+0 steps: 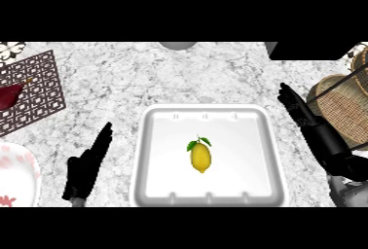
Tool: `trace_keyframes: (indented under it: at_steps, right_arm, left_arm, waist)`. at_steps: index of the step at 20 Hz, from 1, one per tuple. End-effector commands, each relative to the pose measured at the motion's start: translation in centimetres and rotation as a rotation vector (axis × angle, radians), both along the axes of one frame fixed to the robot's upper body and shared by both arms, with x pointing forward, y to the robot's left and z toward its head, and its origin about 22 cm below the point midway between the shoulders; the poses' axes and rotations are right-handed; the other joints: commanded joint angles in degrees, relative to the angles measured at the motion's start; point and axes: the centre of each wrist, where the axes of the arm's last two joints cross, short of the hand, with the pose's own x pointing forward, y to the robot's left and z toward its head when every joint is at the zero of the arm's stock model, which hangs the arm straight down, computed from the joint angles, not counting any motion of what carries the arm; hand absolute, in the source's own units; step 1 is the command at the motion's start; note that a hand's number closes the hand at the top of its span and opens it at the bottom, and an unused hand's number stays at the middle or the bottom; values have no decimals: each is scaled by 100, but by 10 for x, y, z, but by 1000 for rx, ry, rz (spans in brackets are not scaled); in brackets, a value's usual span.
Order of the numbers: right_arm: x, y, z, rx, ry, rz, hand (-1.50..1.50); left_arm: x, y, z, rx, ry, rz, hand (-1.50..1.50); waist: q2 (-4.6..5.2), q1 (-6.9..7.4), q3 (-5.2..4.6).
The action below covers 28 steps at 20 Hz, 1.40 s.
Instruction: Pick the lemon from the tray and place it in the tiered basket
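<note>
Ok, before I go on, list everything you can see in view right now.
lemon: one, yellow with green leaf, in the tray's middle
tray: one, white, centre of the counter
basket: one, tan wicker on dark frame, right edge
mat: one, brown lattice, left edge
red thing: one, dark red, on the mat; kind unclear
plate: one, white with red marks, lower left
grey round thing: one, top edge, cut off
black block: one, top right
counter: one, grey-white marble
left hand: one, black, open, left of the tray
right hand: one, black, open, between tray and basket
</note>
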Motion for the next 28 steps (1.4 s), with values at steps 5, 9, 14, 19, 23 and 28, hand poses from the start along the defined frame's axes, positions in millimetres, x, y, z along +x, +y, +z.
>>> trace_keyframes:
  at_steps: [5,9,14,19,23,28]
  right_arm:
    - [38,21,27,470,-74,142,150]
    - [49,29,-17,541,156,-20,-150]
    - [43,22,-37,770,194,396,-150]
    - [49,-42,10,526,102,476,-150]
    - [49,-61,81,18,17,491,-150]
    - [35,-28,154,-429,-125,537,-150]
  left_arm:
    - [42,-22,60,15,-326,32,0]
    - [49,-42,72,-10,-347,26,0]
    - [48,-51,58,-14,-335,40,0]
    - [51,-52,76,5,-349,62,0]
    - [45,-45,62,9,-322,60,0]
    - [54,-49,72,8,-331,62,0]
  waist:
    - [-4,306,130]
    - [15,252,111]
    - [28,199,117]
    - [-28,102,103]
    - [-63,56,86]
    - [-104,6,75]
